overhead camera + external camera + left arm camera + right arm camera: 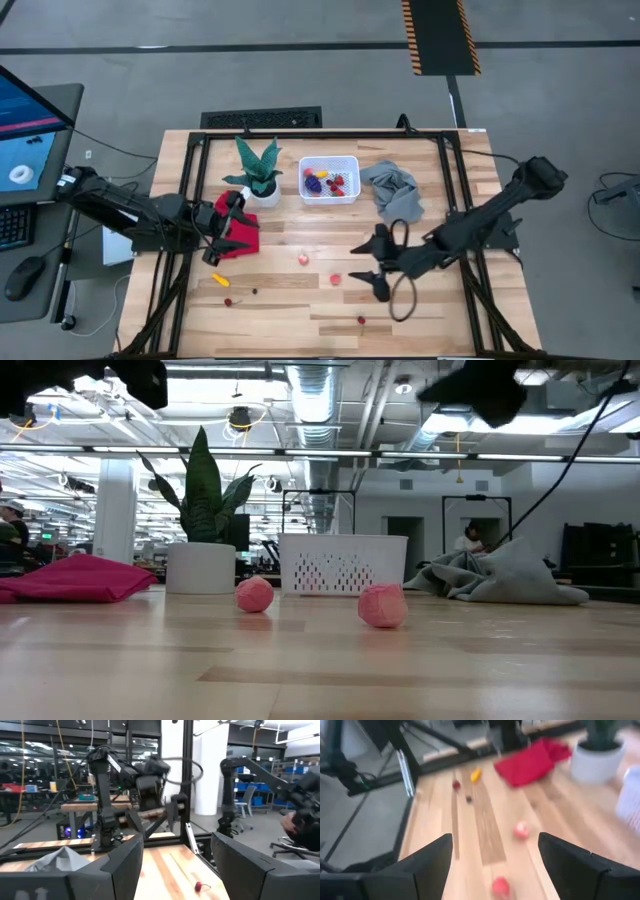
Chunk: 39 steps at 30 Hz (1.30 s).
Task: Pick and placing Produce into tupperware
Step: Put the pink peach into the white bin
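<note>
Produce lies split: some already in the bin [329, 181], the rest loose on the table [280, 300], including two pink balls [303, 259]. The right gripper [367, 268] hangs spread and empty near them, probably lining up a pick. The left gripper [224, 231], parted and empty, waits over the red cloth [238, 235].

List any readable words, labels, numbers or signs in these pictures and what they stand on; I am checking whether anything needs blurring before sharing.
No text can be read in any view.
Laptop screen beside the table: blue display, any writing too small to read.
Yellow and black striped floor marking: a pattern only, no words.
White bin, plant pot, red cloth, grey cloth: no labels visible.
Shelves and signs in the room behind: too blurred to read.
</note>
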{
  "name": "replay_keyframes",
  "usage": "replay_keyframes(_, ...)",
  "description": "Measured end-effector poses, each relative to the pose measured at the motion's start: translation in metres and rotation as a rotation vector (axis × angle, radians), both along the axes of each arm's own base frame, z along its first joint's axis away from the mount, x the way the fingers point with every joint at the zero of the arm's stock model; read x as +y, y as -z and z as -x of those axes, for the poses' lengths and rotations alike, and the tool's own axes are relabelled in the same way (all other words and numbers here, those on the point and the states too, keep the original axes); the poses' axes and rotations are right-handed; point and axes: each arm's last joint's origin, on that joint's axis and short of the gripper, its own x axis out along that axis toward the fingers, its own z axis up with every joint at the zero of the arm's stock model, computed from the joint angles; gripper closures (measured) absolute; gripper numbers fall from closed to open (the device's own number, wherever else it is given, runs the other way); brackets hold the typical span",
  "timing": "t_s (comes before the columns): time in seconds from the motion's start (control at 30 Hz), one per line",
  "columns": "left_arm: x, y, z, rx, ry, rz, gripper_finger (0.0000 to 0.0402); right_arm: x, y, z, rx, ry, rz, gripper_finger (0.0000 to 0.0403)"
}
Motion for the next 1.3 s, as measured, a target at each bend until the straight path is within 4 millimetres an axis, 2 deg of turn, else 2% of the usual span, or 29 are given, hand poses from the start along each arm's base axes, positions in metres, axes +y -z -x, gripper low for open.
replay_keyframes(0.13,0.000,0.001,0.000,0.006,0.001,-0.003,0.0177,0.003,0.026,-0.014,0.094,0.013,-0.046,0.0085)
replay_keyframes(0.37,0.000,0.001,0.000,0.016,0.004,0.000,0.0177,0.016,0.057,-0.042,0.218,0.065,-0.034,0.0085)
replay_keyframes(0.63,0.000,0.002,0.000,0.024,0.008,0.015,0.0177,0.027,0.101,-0.071,0.391,0.108,0.054,0.0085)
replay_keyframes(0.9,0.000,0.002,0.000,0.025,0.008,0.015,0.0177,0.033,0.118,-0.087,0.441,0.123,0.079,0.0085)
replay_keyframes(1.3,0.000,0.002,0.000,0.025,0.009,0.016,0.0177,0.038,0.120,-0.078,0.486,0.163,0.043,0.0090)
